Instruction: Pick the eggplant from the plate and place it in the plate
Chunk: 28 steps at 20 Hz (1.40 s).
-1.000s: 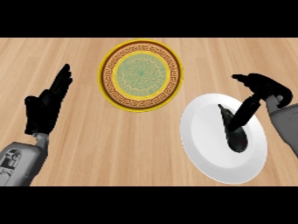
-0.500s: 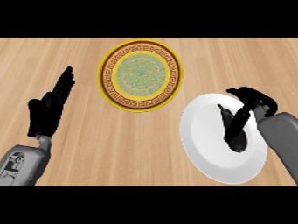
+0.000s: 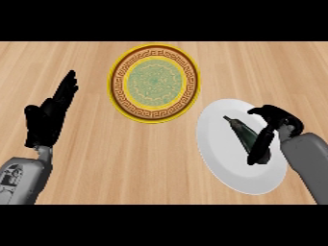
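A dark eggplant [image 3: 240, 131] lies on the white plate [image 3: 220, 158] at the right, its stem end pointing to the upper left. My right hand [image 3: 278, 120] sits over the eggplant's right side. Its fingers [image 3: 260, 148] curl down round the eggplant and hide its lower end. The round patterned plate [image 3: 153, 82], yellow and brown with a green centre, lies at the upper middle with nothing on it. At the left, my left hand [image 3: 47, 117] rests open with its fingers up, away from both plates.
Both plates lie on a wooden counter top [image 3: 124, 163]. Bare wood stretches between my left hand and the white plate, and a narrow gap separates the two plates.
My right hand has come down and toward me over the white plate, and its fingers have curled round the eggplant. The left hand and the patterned plate have stayed put, but the white plate has shifted slightly.
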Each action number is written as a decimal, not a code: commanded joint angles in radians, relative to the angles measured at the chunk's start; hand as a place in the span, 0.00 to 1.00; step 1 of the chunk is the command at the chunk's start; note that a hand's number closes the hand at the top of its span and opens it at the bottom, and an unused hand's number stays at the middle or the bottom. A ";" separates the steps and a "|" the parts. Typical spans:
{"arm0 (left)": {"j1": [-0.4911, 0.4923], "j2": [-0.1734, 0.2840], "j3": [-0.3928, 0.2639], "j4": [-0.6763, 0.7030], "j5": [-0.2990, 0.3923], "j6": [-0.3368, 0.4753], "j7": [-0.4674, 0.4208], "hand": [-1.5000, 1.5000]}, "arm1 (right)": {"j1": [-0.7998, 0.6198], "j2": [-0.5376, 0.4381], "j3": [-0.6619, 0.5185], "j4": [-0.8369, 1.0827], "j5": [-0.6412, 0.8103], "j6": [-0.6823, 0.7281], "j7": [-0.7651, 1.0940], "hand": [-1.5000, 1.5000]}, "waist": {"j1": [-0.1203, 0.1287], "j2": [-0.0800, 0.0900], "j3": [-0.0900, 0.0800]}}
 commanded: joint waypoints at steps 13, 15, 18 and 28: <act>0.035 -0.075 0.048 -0.061 -0.071 -0.037 0.037 0.50 | 0.009 0.045 -0.092 0.084 0.284 -0.112 -0.201 1.00 | 0.004 0.004 0.004; 0.048 -0.054 0.035 -0.120 -0.072 -0.054 0.093 0.50 | 0.030 0.017 -0.095 -0.073 0.289 -0.117 -0.133 1.00 | -0.001 0.001 0.004; 0.024 -0.093 0.053 0.002 -0.086 -0.016 -0.010 0.50 | 0.119 0.036 -0.034 -0.198 0.418 -0.300 -0.116 1.00 | -0.019 0.001 0.003; 0.015 -0.058 0.077 0.006 -0.073 -0.054 -0.003 0.50 | 0.100 -0.013 -0.001 -0.597 0.665 -0.526 -0.103 1.00 | -0.015 0.000 0.003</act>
